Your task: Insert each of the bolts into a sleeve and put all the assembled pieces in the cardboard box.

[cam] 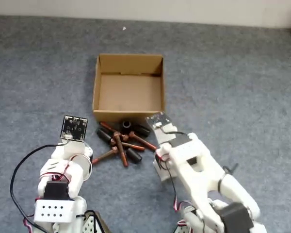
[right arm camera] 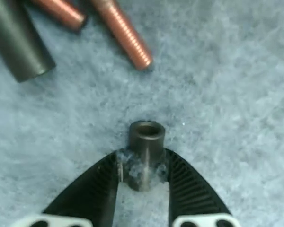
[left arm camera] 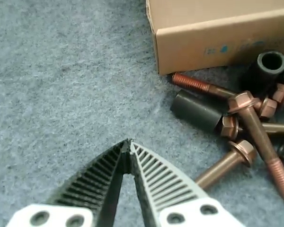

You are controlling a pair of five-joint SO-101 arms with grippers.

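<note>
The cardboard box [cam: 128, 87] stands open on the grey carpet. In front of it lies a pile of copper bolts [cam: 120, 143] and dark sleeves [cam: 134, 155]. My right gripper [right arm camera: 142, 159] is closing on a dark sleeve [right arm camera: 146, 137], whose hollow end points away from the fingers, just above the carpet. Two threaded bolt ends [right arm camera: 128, 42] and another sleeve [right arm camera: 19, 47] lie beyond it. My left gripper [left arm camera: 128, 145] is shut with nothing in it, over bare carpet beside the pile. Bolts [left arm camera: 255, 132], a lying sleeve [left arm camera: 196, 111] and an upright sleeve [left arm camera: 270, 66] lie near the box corner [left arm camera: 156, 52].
The left arm [cam: 63, 170] and the right arm [cam: 194, 162] stand at the near side of the pile. Grey carpet [cam: 233, 73] spreads out on both sides of the box. A pale wall strip [cam: 184, 9] runs along the far edge.
</note>
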